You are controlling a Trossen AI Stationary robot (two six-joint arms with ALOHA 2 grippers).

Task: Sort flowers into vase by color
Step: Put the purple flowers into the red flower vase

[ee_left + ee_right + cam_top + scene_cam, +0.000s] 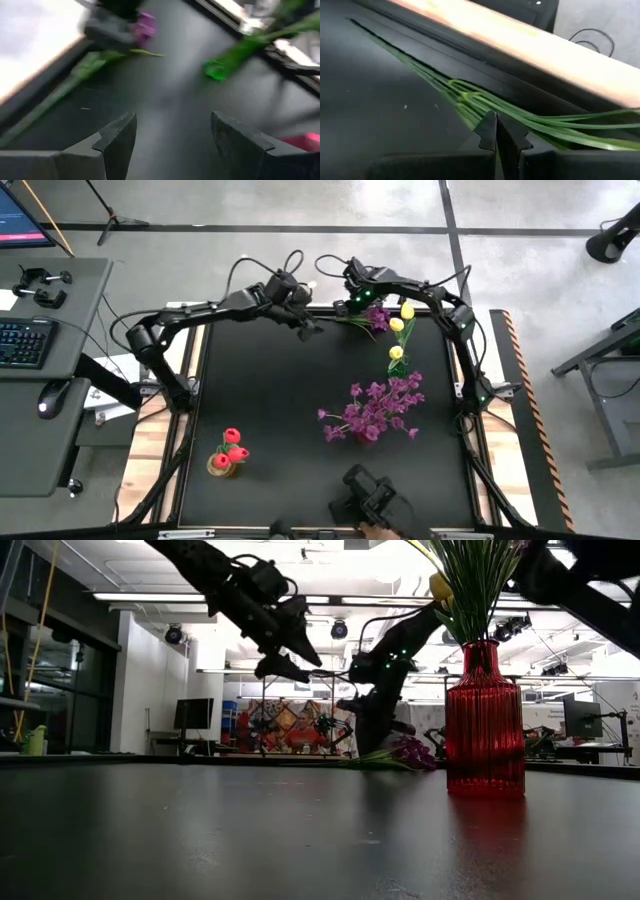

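The purple spray (pixel 376 318) lies at the far edge of the surface (pixel 280 400), its stem along that edge. The right hand (pixel 358 302) is pinched on its green stems; the left hand (pixel 312 330), open and empty, hovers beside.

The black desk (pixel 280 400) carries 3 vases: a red vase (pixel 485 720) with purple sprays (pixel 372 408) right of centre, a green vase of yellow tulips at the far right, and a small vase of red tulips (pixel 229 451) at the near left. A loose purple spray (pixel 374 319) lies at the far right.
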